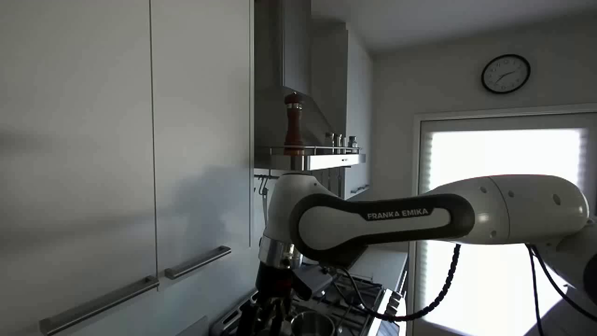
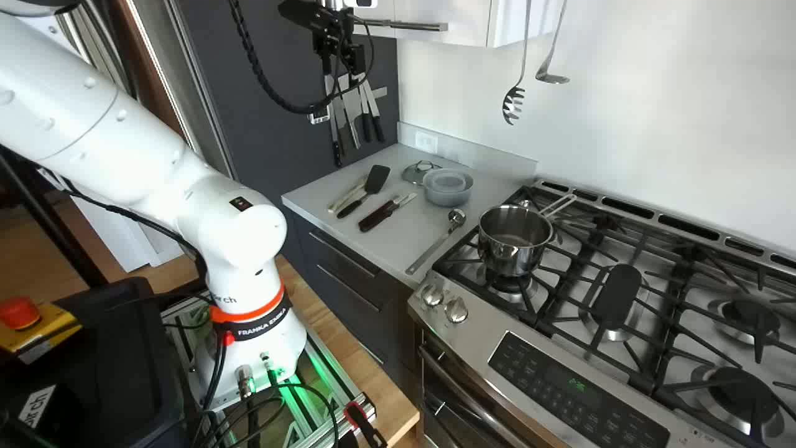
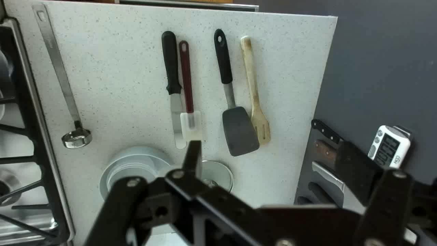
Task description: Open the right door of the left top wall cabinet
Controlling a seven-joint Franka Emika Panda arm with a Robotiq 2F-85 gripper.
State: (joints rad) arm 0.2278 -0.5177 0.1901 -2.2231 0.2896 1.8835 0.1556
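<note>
The right door [image 1: 203, 116], a tall, narrow, flat pale grey-white panel, is closed in the left half of an exterior view, flush with the wider pale grey-white panel [image 1: 77, 116] next to it. Both front the left top wall cabinet [image 2: 507, 28], a pale grey-white unit whose lower end shows at the top of an exterior view. Short horizontal steel bar handle [image 1: 197, 262] near the door's lower edge; longer steel bar handle [image 1: 100, 305] on the wider panel.

White-and-black Franka arm [image 1: 373, 224] extends from the right of an exterior view; its black two-finger gripper [image 3: 271, 150] points down, there lower than the short handle and apart from it. Fingers [image 3: 194, 155] spread wide, pale speckled counter [image 3: 290, 85] visible between them in the wrist view.

On the counter: long steel ladle [image 3: 60, 71], round translucent grey bowl [image 3: 136, 151], round clear lid [image 3: 223, 171] partly hidden by a finger, black-handled steel spatula [image 3: 171, 61] and dark-red-handled white scraper [image 3: 186, 80] with blades overlapping, black-handled grey turner [image 3: 239, 131] partly over a pale slotted wooden spatula [image 3: 251, 75]. Steel-bladed knives [image 3: 327, 174] and a white digital timer [image 3: 389, 147] are up against a dark grey panel [image 3: 382, 68]. Shiny steel pot [image 2: 500, 252] sits on the steel gas stove [image 2: 482, 330].
</note>
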